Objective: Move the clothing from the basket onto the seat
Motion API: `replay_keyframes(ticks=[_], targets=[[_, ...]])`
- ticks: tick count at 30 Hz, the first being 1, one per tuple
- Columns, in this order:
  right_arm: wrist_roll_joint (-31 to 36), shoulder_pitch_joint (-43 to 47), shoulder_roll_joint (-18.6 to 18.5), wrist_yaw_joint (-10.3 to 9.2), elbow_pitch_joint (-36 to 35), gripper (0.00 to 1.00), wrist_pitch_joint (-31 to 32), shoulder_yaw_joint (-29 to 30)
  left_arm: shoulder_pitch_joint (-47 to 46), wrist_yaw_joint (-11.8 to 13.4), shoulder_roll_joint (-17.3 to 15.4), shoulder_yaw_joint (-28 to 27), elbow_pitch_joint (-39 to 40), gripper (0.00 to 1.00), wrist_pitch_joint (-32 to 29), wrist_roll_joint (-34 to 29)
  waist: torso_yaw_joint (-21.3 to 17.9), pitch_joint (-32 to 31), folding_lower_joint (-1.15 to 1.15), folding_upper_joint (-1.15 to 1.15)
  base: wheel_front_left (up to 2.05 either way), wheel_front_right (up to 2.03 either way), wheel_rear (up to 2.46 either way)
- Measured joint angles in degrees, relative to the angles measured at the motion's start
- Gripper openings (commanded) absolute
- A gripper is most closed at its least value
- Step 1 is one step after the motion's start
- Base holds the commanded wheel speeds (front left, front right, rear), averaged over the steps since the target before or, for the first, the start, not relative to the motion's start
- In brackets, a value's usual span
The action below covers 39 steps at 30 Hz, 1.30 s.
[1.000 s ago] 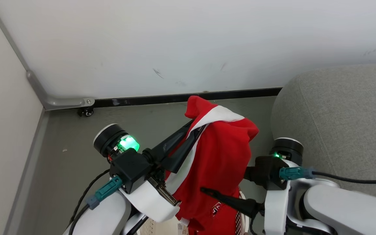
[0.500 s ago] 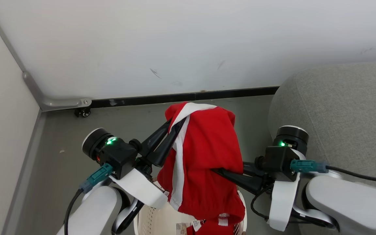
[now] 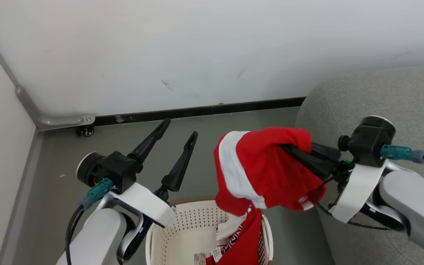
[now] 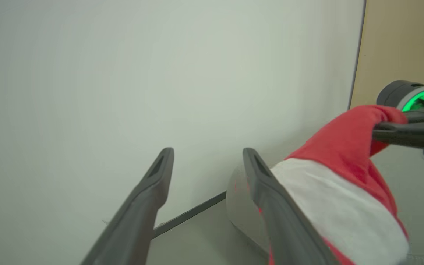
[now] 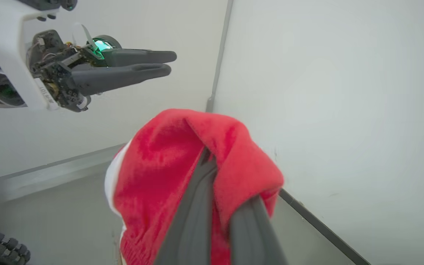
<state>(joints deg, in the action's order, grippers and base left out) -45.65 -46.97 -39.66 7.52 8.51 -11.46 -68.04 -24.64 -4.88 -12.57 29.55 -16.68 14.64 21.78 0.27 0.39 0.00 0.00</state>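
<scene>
Writing: two small white labels (image 3: 214,253) lie low in the cream-white perforated plastic basket (image 3: 182,224) with its brown rim; the print is too small to read. Beside them a red garment with black-and-white patterned trim (image 3: 247,241) hangs over the basket's right side. Right gripper (image 3: 293,151) reaches leftward from over the edge of the large grey upholstered seat (image 3: 366,99), its two dark fingers narrowed and clamped on a soft red garment with a broad white stripe (image 3: 260,165); the tips are buried in the fabric. That garment hangs in the air above the basket's right rim, near the seat's rounded corner, not lying on it. Whether its lower edge touches the garment below cannot be told. Left gripper (image 3: 180,129) is held above the grey floor (image 3: 68,154), fingers spread wide and holding nothing, pointing toward the white wall (image 3: 197,48), near the held garment but apart from it.
</scene>
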Motion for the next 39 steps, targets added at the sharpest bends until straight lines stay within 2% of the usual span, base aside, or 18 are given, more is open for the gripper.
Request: replay_keyframes(ticks=[14,24,30,39], targets=[[-1.81,6.08,-3.56,0.00,5.34,0.00,-2.42,11.94,2.40,4.45,1.09,-6.64,-0.79,1.00,0.00,1.75,-1.72,-0.95,0.00,0.00,0.00,0.00,0.00],[-1.80,15.29,-4.12,0.00,8.22,0.00,-2.72,22.53,4.64,5.41,2.40,-8.76,0.04,1.00,0.00,1.45,-4.11,-1.79,0.00,0.00,0.00,0.00,0.00],[-0.92,20.04,-2.68,0.00,7.60,0.00,-2.75,29.32,6.39,5.41,3.33,-9.33,0.19,1.00,0.00,1.15,-5.99,-2.20,0.00,0.00,0.00,0.00,0.00],[2.31,27.08,0.30,-0.01,5.08,0.00,-2.74,35.15,7.67,5.41,3.94,-10.21,0.79,1.00,0.00,0.53,-9.44,-2.55,0.00,0.00,0.00,0.00,0.00]])
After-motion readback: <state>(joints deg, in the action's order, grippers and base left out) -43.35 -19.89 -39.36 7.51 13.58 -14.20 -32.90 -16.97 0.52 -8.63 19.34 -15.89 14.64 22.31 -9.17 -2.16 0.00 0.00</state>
